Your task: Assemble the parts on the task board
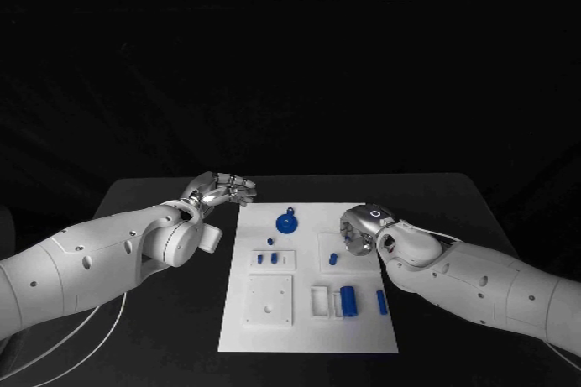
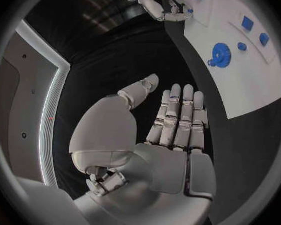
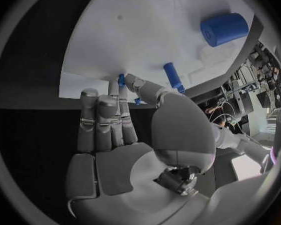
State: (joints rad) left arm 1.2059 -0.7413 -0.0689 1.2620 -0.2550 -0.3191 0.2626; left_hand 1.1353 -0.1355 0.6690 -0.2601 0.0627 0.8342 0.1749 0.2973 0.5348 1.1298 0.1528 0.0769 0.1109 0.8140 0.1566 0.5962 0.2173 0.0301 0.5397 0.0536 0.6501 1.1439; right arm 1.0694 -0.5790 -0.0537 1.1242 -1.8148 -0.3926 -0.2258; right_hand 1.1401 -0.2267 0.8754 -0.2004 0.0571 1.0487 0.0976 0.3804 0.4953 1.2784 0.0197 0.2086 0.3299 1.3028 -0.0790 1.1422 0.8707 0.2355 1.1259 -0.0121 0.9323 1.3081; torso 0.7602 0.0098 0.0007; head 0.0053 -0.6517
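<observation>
A: Where are the hands right now?

B: The left hand (image 1: 219, 189) hovers over the black bench (image 1: 145, 194) just off the far left corner of the white board (image 1: 309, 337), fingers (image 2: 178, 110) straight, close side by side and holding nothing. The right hand (image 1: 361, 229) is over the right edge of the board, near the far corner.

A: Is the right one holding anything?

B: Its fingers (image 3: 100, 115) reach down to a small blue peg (image 3: 122, 79), and the thumb looks set against it. I read that as a pinch, though I can't be certain the peg is off the board.

A: And the other parts?

B: A blue wheel (image 1: 287, 222) lies at the far end, small pieces (image 1: 268, 258) at mid-board, and a blue cylinder (image 1: 348, 300) with a thin bar (image 1: 381, 300) towards the near right.

A: So which step is this?

B: Picking up a peg, I'd judge. Next it needs a firm grip, a straight lift, then lining the peg up over its hole.
</observation>
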